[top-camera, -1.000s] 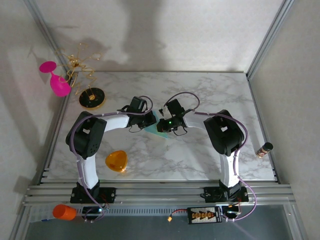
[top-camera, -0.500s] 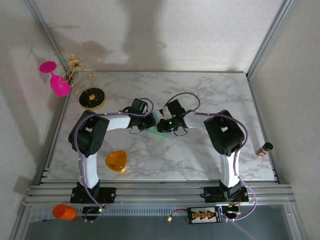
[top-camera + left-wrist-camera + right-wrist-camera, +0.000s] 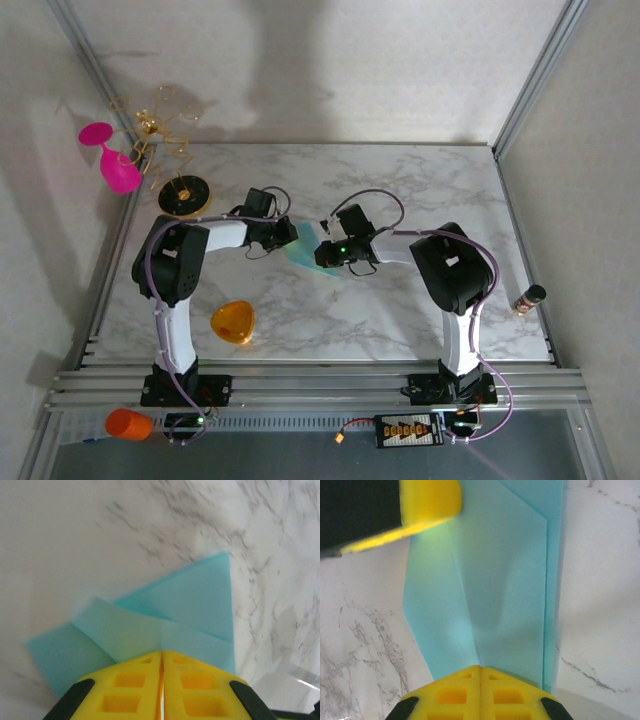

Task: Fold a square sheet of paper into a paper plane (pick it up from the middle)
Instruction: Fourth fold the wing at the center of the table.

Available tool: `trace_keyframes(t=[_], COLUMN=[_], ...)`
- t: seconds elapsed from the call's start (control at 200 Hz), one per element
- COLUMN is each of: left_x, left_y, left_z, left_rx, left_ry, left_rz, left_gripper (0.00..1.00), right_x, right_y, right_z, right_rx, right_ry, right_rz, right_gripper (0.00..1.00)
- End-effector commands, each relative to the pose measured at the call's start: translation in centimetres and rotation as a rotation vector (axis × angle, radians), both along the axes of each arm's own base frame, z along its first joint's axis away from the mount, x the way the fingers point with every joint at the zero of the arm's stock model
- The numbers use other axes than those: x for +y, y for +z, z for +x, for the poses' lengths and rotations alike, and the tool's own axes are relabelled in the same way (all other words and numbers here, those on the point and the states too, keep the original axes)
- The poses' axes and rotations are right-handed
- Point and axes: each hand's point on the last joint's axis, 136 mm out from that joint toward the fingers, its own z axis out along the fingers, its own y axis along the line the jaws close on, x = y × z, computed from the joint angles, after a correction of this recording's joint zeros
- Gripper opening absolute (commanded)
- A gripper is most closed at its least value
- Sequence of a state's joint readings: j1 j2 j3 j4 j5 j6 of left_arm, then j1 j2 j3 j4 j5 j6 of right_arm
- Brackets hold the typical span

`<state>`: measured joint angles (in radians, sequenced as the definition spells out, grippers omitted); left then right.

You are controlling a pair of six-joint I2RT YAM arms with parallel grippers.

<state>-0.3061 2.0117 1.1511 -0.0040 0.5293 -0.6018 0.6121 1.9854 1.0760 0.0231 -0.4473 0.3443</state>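
Here's the left gripper (image 3: 161, 656), jaws pressed together, with the half-folded teal paper sheet (image 3: 195, 600) flat on the marble tabletop (image 3: 75, 525), right at the jaw tips and fanning out ahead. Over at the right gripper (image 3: 480, 670), the jaws are closed too, tips on the sheet's opposite end, a crease running straight ahead.

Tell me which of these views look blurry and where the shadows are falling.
Left wrist view: the folded teal paper and the marble are smeared, worst at the left. Right wrist view: paper creases crisp, the left gripper's finger at the top out of focus. Top view: sharp, broad soft shadows on the back wall.
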Motion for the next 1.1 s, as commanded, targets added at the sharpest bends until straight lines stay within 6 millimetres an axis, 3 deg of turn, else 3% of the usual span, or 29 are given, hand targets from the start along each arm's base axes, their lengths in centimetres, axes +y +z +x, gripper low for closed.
trace_keyframes(t=[0.0,0.145,0.245,0.411,0.466,0.581,0.726,1.096], left_x=[6.2,7.2,6.6,3.5,2.1,-0.2,-1.9,-0.4], left_y=[-1.6,0.1,1.9,6.0,6.5,5.8,3.3,-1.0], left_z=[3.2,5.5,5.9,3.9,2.7,0.8,-0.6,-0.9], left_rx=[-0.026,-0.074,-0.1,-0.155,-0.155,-0.125,-0.066,0.012], left_ry=[0.164,0.187,0.183,0.148,0.131,0.095,0.064,0.096], left_rz=[0.133,0.157,0.129,0.01,-0.028,-0.062,-0.041,0.079], left_gripper=[0.1,0.11,0.11,0.11,0.11,0.11,0.1,0.07], right_x=[-7.0,-6.9,-6.7,-6.4,-6.3,-6.3,-6.1,-5.0], right_y=[-8.0,-7.9,-7.7,-7.4,-7.3,-7.2,-7.1,-5.4], right_z=[-7.0,-6.8,-6.7,-6.4,-6.4,-6.4,-6.4,-5.5], right_rx=[0.286,0.28,0.277,0.268,0.271,0.269,0.269,0.236], right_ry=[-0.03,-0.033,-0.034,-0.031,-0.029,-0.028,-0.027,-0.007], right_rz=[-0.32,-0.313,-0.307,-0.294,-0.29,-0.287,-0.28,-0.226], right_gripper=[0.06,0.06,0.06,0.06,0.06,0.06,0.06,0.06])
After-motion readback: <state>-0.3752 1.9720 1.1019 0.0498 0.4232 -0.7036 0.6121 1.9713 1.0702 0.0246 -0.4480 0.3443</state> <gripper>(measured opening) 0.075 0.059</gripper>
